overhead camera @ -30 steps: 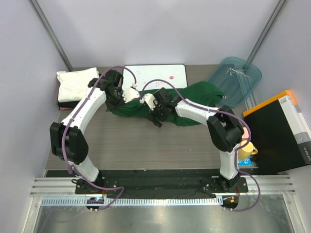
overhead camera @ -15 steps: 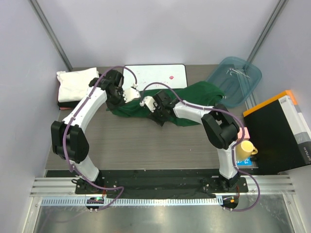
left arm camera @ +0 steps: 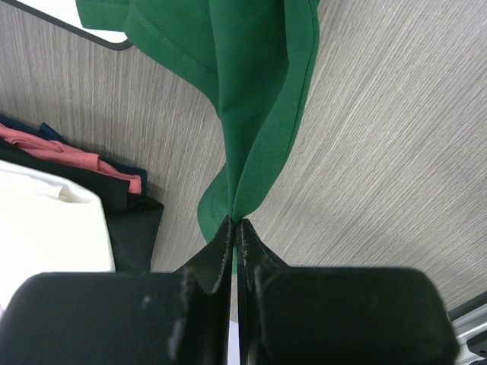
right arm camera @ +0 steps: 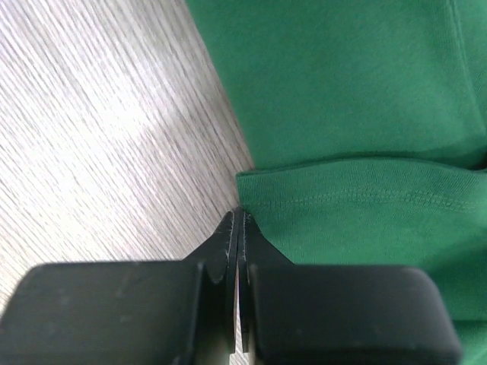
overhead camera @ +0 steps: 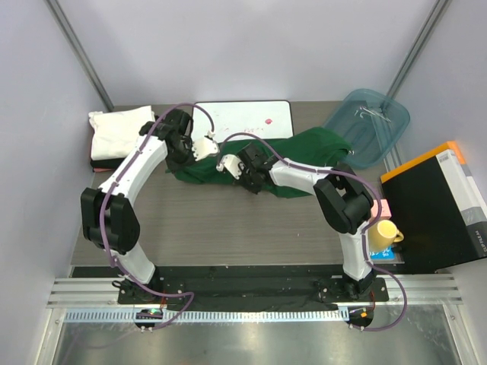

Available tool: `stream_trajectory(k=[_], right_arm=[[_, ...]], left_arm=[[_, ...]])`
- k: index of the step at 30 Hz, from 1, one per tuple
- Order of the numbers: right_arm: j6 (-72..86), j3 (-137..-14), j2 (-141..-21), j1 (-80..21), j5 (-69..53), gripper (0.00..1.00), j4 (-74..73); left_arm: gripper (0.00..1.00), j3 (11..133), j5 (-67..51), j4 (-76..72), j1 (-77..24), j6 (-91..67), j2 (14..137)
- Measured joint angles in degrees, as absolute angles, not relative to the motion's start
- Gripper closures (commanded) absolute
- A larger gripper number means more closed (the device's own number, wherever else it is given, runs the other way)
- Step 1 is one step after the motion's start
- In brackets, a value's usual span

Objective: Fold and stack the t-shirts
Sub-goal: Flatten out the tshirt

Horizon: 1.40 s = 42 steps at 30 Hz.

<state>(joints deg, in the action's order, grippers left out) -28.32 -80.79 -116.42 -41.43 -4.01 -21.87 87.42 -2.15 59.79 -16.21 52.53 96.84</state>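
The dark green t-shirt (overhead camera: pixel 304 148) lies crumpled across the middle of the table, one edge over the whiteboard's near rim. My left gripper (overhead camera: pixel 208 144) is shut on a fold of its edge (left arm camera: pixel 259 114), and the cloth runs straight into the closed jaws (left arm camera: pixel 236 222). My right gripper (overhead camera: pixel 221 165) is shut at the corner of the green hem (right arm camera: pixel 358 213), its tips (right arm camera: pixel 238 211) beside that corner just above the tabletop. A folded white t-shirt (overhead camera: pixel 118 129) rests on a black one (overhead camera: pixel 103 163) at the back left.
A white board with a black rim (overhead camera: pixel 251 118) lies at the back. A teal plastic tub (overhead camera: pixel 369 122) sits back right. A black and orange box (overhead camera: pixel 441 205) and a yellow mug (overhead camera: pixel 384 232) stand to the right. Pink cloth (left arm camera: pixel 76 152) shows in the folded pile.
My right gripper has gone from open to shut and moved down a little at the shirt's near edge. The left gripper has stayed shut on the cloth, hardly moving.
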Motion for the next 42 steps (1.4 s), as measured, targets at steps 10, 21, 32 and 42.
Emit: stream_trajectory(k=[10, 21, 32, 42], right_arm=[[-31.38, -77.19, -112.71, -41.45, -1.96, 0.60, -23.51], [-32.88, -79.50, -114.45, -41.65, -1.10, 0.43, -22.68], [-35.07, -83.53, -118.67, -41.78, -0.95, 0.89, -20.51], [-37.08, -83.44, -118.54, -41.95, -0.51, 0.99, -21.06]], left_arm=[[1.00, 90.67, -2.76, 60.01, -16.10, 52.69, 99.07], [1.00, 91.90, -2.90, 60.10, -16.10, 52.71, 100.47], [1.00, 91.92, -2.63, 60.05, -15.62, 52.97, 100.55], [1.00, 92.14, -2.63, 60.01, -15.64, 53.25, 100.86]])
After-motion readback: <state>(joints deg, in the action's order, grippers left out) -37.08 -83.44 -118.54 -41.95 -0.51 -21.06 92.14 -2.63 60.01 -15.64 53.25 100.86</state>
